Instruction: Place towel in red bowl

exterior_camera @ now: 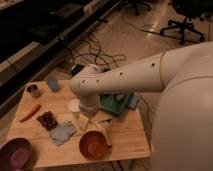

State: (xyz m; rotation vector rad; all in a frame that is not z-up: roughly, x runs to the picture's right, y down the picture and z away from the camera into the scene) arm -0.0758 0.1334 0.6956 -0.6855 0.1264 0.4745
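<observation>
The towel (62, 132) is a rumpled grey-blue cloth lying flat on the wooden table (125, 137), near its front middle. The red bowl (94, 145) is orange-red and stands just right of the towel at the front edge; nothing shows inside it. My gripper (84, 121) hangs down from the white arm (120, 77), over the table just behind the gap between towel and bowl. It is slightly above and to the right of the towel and is not touching it.
A purple-maroon bowl (17, 154) stands at the front left corner. An orange carrot (30, 112), a dark snack pack (47, 120), a small can (33, 90), a blue block (53, 84), a white cup (74, 106) and a green object (115, 103) are spread over the table. Cables lie on the floor behind.
</observation>
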